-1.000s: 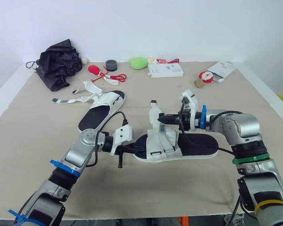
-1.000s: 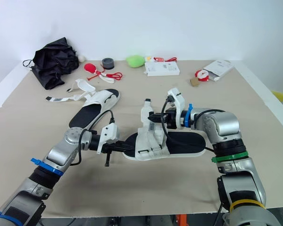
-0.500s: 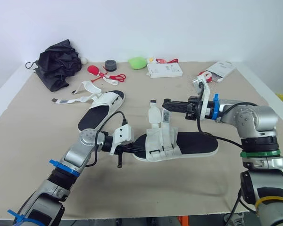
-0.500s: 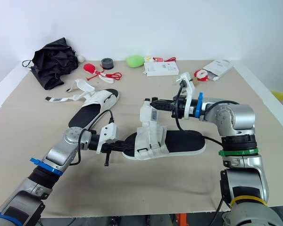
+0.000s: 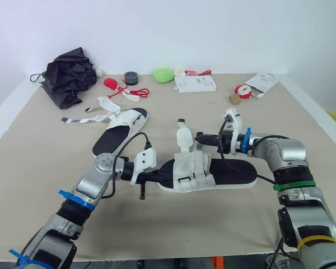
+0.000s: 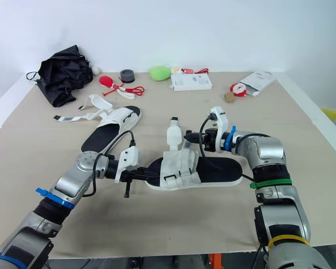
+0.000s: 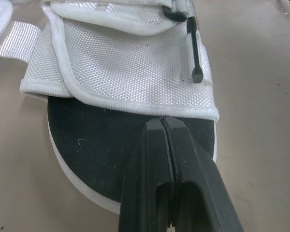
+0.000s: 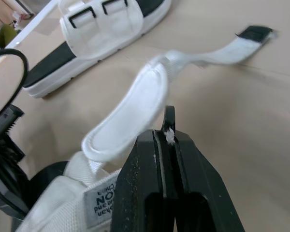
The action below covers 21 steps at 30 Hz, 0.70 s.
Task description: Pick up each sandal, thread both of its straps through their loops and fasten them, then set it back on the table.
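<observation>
The table [image 5: 39,157] carries clutter along its far edge: a crumpled black umbrella [image 5: 70,75] at my far left, then a dark roll of tape, a green lump [image 5: 164,74] and a white box. None of it lies between me and the work. A second sandal [image 5: 120,130] lies unfastened beyond my left arm, its straps trailing off to the left.

The near sandal [image 5: 213,172] lies flat before me. My left gripper [image 7: 163,121] is clenched at its toe, tips against the hem of the white upper; I cannot tell whether it nips the fabric. My right gripper [image 8: 168,133] hovers just above the upper, clamped on what looks like the black end of a strap [image 8: 169,115].
</observation>
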{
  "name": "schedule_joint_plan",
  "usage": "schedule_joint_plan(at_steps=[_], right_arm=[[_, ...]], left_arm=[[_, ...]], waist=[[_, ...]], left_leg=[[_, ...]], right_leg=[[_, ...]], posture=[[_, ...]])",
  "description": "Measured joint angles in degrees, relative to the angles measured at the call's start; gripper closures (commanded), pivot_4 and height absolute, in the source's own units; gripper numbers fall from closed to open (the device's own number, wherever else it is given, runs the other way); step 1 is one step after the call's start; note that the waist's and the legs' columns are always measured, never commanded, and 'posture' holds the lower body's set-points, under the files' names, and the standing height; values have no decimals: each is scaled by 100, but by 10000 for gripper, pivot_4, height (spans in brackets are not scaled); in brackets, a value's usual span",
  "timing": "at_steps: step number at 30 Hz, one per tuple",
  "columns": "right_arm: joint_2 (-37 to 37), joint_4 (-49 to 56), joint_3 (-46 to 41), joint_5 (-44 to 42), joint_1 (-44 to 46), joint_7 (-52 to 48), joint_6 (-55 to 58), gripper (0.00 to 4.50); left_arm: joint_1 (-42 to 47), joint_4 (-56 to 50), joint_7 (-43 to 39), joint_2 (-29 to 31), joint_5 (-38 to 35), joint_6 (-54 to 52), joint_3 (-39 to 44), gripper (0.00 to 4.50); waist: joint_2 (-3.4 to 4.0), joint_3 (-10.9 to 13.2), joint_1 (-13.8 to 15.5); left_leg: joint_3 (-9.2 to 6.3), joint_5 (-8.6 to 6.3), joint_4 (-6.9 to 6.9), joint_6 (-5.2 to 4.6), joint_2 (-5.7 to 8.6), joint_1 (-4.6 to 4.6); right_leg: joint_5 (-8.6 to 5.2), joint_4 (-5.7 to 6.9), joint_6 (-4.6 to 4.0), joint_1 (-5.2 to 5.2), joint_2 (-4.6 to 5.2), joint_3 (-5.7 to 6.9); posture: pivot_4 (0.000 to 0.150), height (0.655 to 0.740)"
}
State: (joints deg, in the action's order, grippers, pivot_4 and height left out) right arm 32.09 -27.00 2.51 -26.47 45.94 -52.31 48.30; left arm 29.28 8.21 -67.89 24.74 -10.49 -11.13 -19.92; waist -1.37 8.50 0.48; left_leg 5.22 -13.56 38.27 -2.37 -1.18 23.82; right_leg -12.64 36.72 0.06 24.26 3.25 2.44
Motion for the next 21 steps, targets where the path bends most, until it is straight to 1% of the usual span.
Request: schedule_joint_plan(at_steps=[2, 4, 5, 6, 8, 9, 15, 18, 21], right_arm=[[-8, -201, 49, 164, 22, 53, -39, 29465], [-9, -422, 121, 386, 31, 211, -89, 18719], [-34, -518, 131, 446, 52, 230, -129, 15329], [-61, -528, 155, 495, 100, 232, -132, 10266], [-79, -532, 185, 560, 175, 231, -135, 2084], [-92, -529, 185, 574, 196, 222, -134, 467], [-102, -700, 111, 652, 318, 267, -111, 467], [-56, -1021, -129, 642, 591, 290, -56, 467], [67, -1052, -312, 507, 955, 40, 155, 467]], left_arm=[[-18, -20, 9, 2, 0, 0, -2, 45000], [-29, -42, 6, 12, 0, -1, 3, 45000], [-41, -63, 2, 41, -1, 0, 17, 45000], [-38, -68, -12, 72, 0, -3, 17, 45000], [-42, -78, -3, 76, -1, -5, 16, 45000], [-43, -78, 3, 76, -1, -5, 14, 45000], [-37, -78, 4, 75, -1, -4, 9, 45000], [-24, -79, -14, 72, -1, -4, 10, 45000], [-14, -75, -29, 72, -1, -4, 9, 45000]], waist=[[0, 0, 0], [0, 0, -2], [1, 0, -2], [6, -4, -10], [8, -5, -11], [7, -6, -10], [8, -5, -11], [15, -1, -10], [19, 1, -10]], left_leg=[[0, 2, 1, -2, 0, 0], [0, 2, -1, -2, 0, 1], [1, 1, -4, -1, 0, 3], [2, 1, -8, -1, 0, -1], [1, 1, -11, -1, 0, -2], [1, 1, -11, -1, -1, -2], [2, 1, -11, -1, 0, -3], [4, 1, -11, -1, 0, 1], [5, 1, -14, -1, 0, 1]], right_leg=[[2, 0, 1, 0, 0, 0], [0, 0, -2, 2, 1, 0], [-1, 0, -7, 5, 0, -1], [-1, 0, -12, 3, 0, -1], [13, 0, -39, 3, -1, -1], [13, 0, -38, 2, -2, 1], [11, 0, -32, 2, -3, 0], [14, 0, -33, 6, -4, -2], [26, 0, -12, 7, -5, -2]], posture=[[1500, 7400], [1500, 7400], [1500, 7400], [1500, 7400], [1500, 7400], [1500, 7400], [1500, 7400], [1500, 7400], [1500, 7400]])
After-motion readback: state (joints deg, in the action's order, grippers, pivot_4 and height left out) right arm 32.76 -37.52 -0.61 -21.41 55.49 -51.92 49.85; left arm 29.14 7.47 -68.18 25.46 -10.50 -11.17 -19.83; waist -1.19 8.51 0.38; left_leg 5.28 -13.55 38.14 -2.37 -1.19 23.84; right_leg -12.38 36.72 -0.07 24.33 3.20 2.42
